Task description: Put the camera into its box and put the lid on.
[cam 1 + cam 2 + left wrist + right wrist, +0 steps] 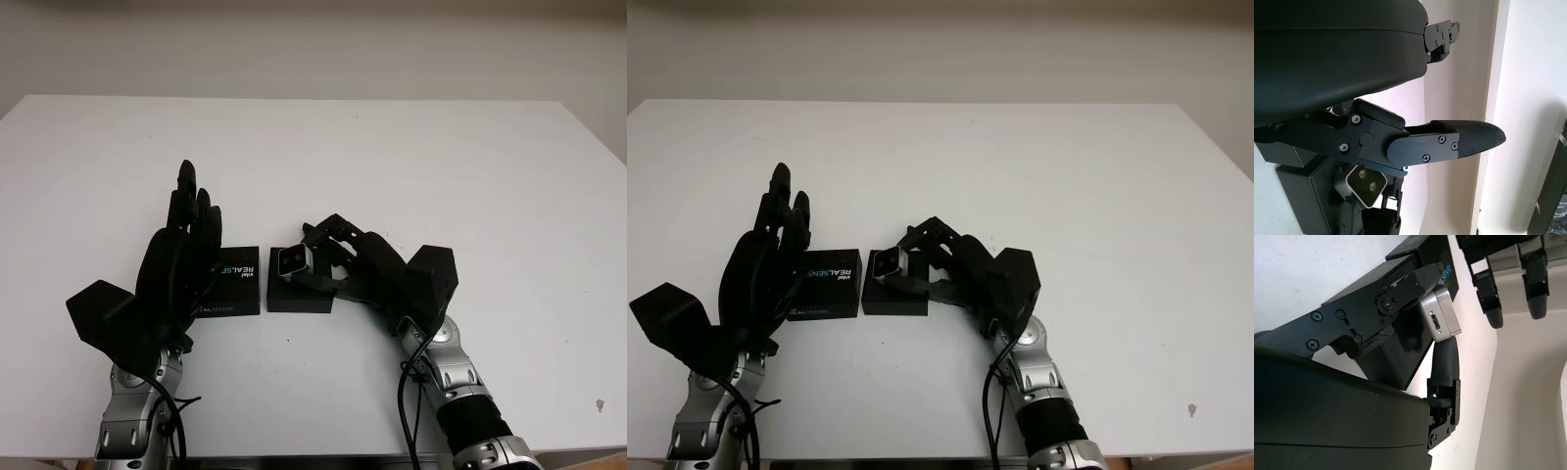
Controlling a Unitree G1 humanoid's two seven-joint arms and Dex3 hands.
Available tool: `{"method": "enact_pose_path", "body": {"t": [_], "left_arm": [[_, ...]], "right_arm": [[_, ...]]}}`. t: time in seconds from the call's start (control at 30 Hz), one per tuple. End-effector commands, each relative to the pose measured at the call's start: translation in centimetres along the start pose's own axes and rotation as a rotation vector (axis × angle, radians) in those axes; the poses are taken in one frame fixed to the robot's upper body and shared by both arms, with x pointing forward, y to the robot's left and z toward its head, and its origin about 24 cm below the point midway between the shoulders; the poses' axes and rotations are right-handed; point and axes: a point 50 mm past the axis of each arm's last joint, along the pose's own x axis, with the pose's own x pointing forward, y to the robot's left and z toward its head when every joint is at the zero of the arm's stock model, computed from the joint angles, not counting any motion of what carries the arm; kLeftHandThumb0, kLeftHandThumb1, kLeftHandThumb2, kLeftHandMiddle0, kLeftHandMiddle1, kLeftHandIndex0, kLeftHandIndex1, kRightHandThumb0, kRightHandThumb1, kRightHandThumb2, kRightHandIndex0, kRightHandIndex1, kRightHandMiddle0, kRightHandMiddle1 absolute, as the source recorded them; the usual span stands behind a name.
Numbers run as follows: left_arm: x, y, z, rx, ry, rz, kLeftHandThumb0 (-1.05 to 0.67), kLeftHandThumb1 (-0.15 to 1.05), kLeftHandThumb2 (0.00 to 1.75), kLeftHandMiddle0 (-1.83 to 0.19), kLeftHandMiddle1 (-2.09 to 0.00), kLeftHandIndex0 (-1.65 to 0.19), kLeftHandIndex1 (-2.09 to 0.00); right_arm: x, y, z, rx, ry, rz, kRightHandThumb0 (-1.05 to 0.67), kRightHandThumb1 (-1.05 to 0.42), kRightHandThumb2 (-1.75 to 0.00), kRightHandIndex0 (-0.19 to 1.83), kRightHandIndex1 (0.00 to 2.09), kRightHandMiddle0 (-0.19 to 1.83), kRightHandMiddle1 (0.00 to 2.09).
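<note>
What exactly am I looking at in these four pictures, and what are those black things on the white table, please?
They are a humanoid robot's two three-fingered hands. Two pictures look down from its head; the other two come from cameras at its wrists. On the white table lie a black box and, beside it, its printed lid. The right hand pinches a small silver camera just above the box. The left hand is open, raised over the lid's far side from the box.

My right robot hand pinches the silver camera between black fingers, holding it just over the open black box on the white worktop.
</note>
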Motion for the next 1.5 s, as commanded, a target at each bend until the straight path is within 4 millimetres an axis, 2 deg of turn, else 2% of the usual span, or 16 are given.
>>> {"method": "enact_pose_path", "body": {"t": [0.0, 0.47, 0.9, 1.47], "left_arm": [[-0.1, -0.2, 0.2, -0.003, -0.015, -0.004, -0.75, 1.05, 0.51, 0.19, 0.0, 0.19, 0.0], [-0.1, 0.0, 0.2, 0.002, -0.007, -0.007, -0.76, 1.05, 0.52, 0.19, 0.0, 0.19, 0.0], [-0.4, 0.2, 0.4, 0.009, -0.008, -0.014, -0.75, 1.05, 0.5, 0.19, 0.0, 0.19, 0.0], [-0.4, 0.4, 0.5, 0.012, -0.009, -0.02, -0.75, 1.05, 0.5, 0.19, 0.0, 0.19, 0.0]], "right_arm": [[-0.1, 0.2, 0.0, -0.019, -0.01, 0.0, -0.39, -0.89, -0.05, 0.23, 0.06, 0.32, 1.74], [-0.2, 1.0, 0.3, -0.111, -0.06, -0.032, -0.42, -0.88, -0.05, 0.25, 0.06, 0.34, 1.73], [-0.8, 1.7, 0.4, -0.277, -0.086, -0.075, -0.4, -0.89, -0.06, 0.25, 0.06, 0.34, 1.71], [-0.9, 0.5, 0.4, -0.253, -0.077, -0.114, -0.41, -0.89, -0.05, 0.24, 0.05, 0.35, 1.75]]}}
